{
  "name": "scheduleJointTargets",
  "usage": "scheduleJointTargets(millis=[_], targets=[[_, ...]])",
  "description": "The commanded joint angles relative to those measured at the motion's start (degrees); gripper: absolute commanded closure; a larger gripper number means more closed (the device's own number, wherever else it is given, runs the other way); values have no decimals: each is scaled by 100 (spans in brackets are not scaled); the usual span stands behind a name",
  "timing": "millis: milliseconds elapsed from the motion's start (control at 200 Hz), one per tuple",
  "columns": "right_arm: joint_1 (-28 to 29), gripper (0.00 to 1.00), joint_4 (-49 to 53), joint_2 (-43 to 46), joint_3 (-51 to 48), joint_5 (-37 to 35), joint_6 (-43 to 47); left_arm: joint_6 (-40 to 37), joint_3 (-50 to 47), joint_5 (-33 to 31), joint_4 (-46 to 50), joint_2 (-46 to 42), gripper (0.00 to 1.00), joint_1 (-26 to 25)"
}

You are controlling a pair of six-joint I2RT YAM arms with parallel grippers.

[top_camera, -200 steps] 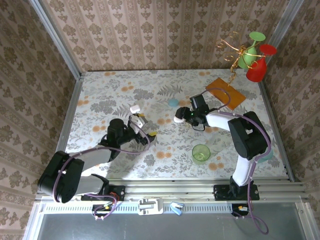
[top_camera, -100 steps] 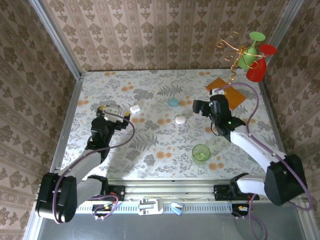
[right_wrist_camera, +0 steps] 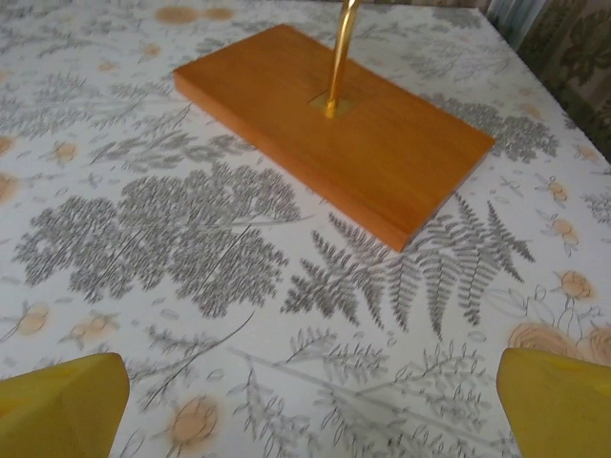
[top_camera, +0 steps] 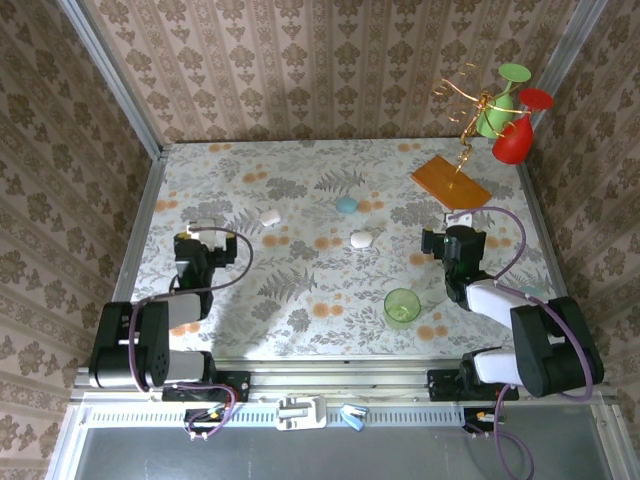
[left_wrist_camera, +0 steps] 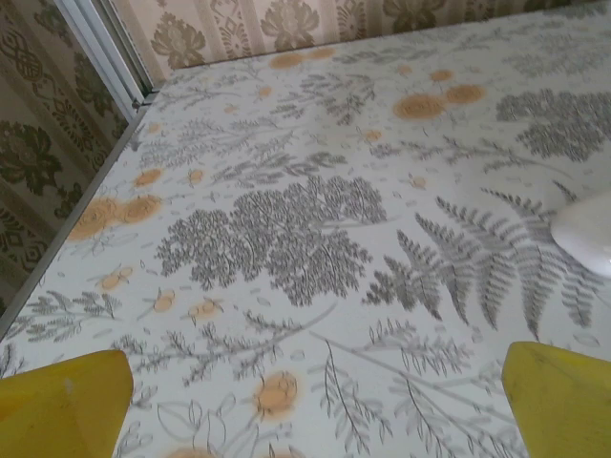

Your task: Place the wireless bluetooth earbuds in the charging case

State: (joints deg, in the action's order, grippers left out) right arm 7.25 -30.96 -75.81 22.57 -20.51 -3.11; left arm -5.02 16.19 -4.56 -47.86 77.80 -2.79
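Two white pebble-shaped charging cases lie on the floral table, one (top_camera: 270,216) left of centre and one (top_camera: 361,239) in the middle; a pale blue case (top_camera: 346,204) sits behind them. All look closed from above. The earbuds are hidden. My left gripper (top_camera: 204,230) hovers low at the table's left, open and empty, well left of the nearest white case (left_wrist_camera: 587,231), whose edge shows at the right of the left wrist view beyond the right yellow fingertip. At the right my right gripper (top_camera: 452,236) is open and empty, its fingertips (right_wrist_camera: 558,401) wide apart, facing the wooden base.
An orange wooden base (right_wrist_camera: 334,124) with a gold rod (right_wrist_camera: 342,48) stands at the back right and carries green and red ornaments (top_camera: 510,125). A green cup (top_camera: 402,307) stands near the front, left of the right arm. A metal rail (left_wrist_camera: 105,57) edges the table's left side.
The right gripper opened, left the middle white case on the table and drew back right. The left arm swung left and back, away from the other white case.
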Motion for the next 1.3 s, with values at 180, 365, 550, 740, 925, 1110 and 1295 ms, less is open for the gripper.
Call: scheduleJointTargets(millis=[180,365,550,740,925,1110,1295], targets=[[-465,0,-1486,-1005,185,1280,144,459,352,497,-875,1073,0,407],[-633,0,-1796,-1206,101,1675,99,363,517,366,-641,1114,0,351],[-636,0,-1784,-1208,99,1670,99,347,499,341,-699,1120,0,320],[-637,0,-1860,-1208,64,1639,101,327,516,366,-665,1123,0,316],[-637,0,-1861,-1210,60,1644,100,115,649,728,-408,1130,0,278],[-636,0,-1861,-1215,61,1640,100,106,661,698,-382,1127,0,263],[-637,0,-1882,-1212,52,1641,101,116,653,694,-390,1124,0,267]])
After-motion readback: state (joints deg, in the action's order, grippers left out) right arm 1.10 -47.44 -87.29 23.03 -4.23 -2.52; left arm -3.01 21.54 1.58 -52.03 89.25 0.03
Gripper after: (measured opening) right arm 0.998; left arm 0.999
